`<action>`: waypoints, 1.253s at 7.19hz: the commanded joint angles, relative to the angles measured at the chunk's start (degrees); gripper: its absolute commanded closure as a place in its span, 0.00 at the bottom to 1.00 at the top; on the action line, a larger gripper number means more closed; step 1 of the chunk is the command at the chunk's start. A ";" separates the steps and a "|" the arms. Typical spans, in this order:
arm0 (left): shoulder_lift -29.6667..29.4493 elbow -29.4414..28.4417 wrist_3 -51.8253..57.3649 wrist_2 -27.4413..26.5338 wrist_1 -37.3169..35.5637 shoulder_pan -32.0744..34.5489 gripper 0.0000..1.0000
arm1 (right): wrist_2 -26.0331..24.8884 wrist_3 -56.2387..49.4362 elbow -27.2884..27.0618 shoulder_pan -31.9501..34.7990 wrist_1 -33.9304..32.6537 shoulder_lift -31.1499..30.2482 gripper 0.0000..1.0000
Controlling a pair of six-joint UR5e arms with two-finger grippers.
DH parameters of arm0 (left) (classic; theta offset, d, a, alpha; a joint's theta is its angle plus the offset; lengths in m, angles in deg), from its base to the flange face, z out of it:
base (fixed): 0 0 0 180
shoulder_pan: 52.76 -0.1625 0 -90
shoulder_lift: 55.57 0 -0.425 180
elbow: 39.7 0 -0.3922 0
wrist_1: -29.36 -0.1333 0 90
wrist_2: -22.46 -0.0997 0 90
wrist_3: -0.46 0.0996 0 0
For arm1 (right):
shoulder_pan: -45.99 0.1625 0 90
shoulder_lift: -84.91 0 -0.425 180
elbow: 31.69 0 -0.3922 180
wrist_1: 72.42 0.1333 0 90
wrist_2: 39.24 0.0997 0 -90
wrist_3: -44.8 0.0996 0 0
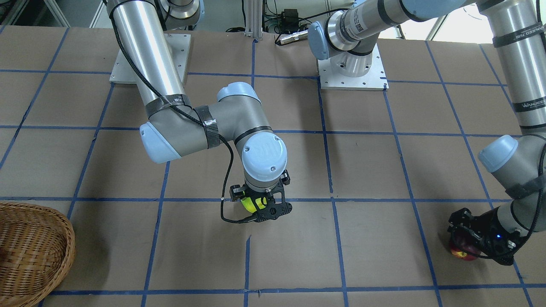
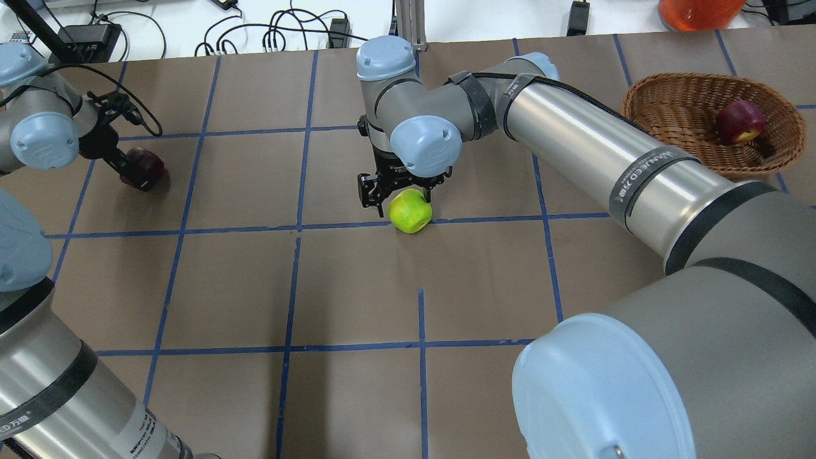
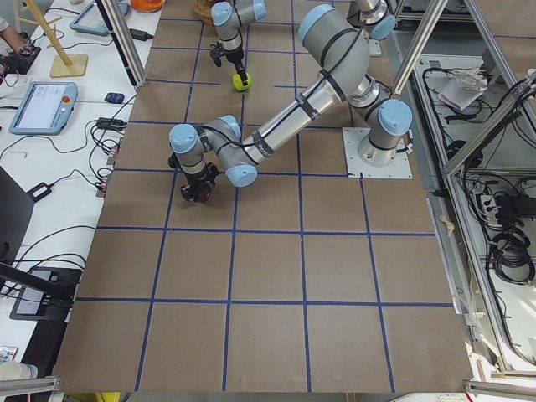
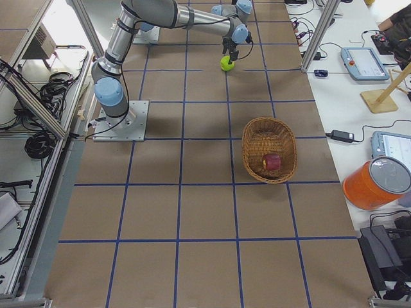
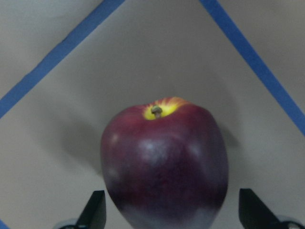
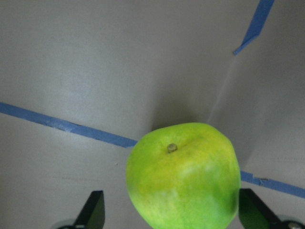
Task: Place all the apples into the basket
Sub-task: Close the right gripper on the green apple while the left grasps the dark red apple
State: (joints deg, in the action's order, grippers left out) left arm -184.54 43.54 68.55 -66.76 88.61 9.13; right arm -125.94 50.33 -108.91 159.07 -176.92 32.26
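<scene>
Right gripper (image 6: 171, 217) straddles green apple (image 6: 183, 176); left gripper (image 5: 171, 217) (likewise) maroon apple (image 5: 164, 162).

Open table (image 2: 484, 280) between the yellow-green apple (image 2: 410, 212) and the basket (image 2: 676, 124), overhung by the right arm's forearm (image 2: 593, 146); inside the basket, free room everywhere but the side taken by the red apple (image 2: 739, 121).

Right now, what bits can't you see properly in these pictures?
Front-facing view: the basket is cut off by the left edge, so the red apple inside it is out of frame.
Front-facing view: the dark apple is mostly hidden by the left gripper above it.
Right wrist view: the right gripper fingers run off the bottom edge beside the green apple.
</scene>
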 commanded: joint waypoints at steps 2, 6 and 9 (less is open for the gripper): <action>2.30 -0.01 -3.37 0.71 2.60 1.73 0.51 | -1.44 0.54 -2.05 0.04 -2.97 1.58 0.00; 13.45 9.09 -28.67 3.52 13.18 10.77 0.51 | -4.79 -0.34 -1.18 -1.10 -5.10 0.97 1.00; 18.31 16.86 -45.40 3.44 8.70 20.32 0.51 | -4.88 -0.34 2.42 -14.82 5.05 -7.08 1.00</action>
State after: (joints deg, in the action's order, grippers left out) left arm -167.89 58.24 32.30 -63.31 98.65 23.83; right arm -130.75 50.00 -108.20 152.09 -177.51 28.87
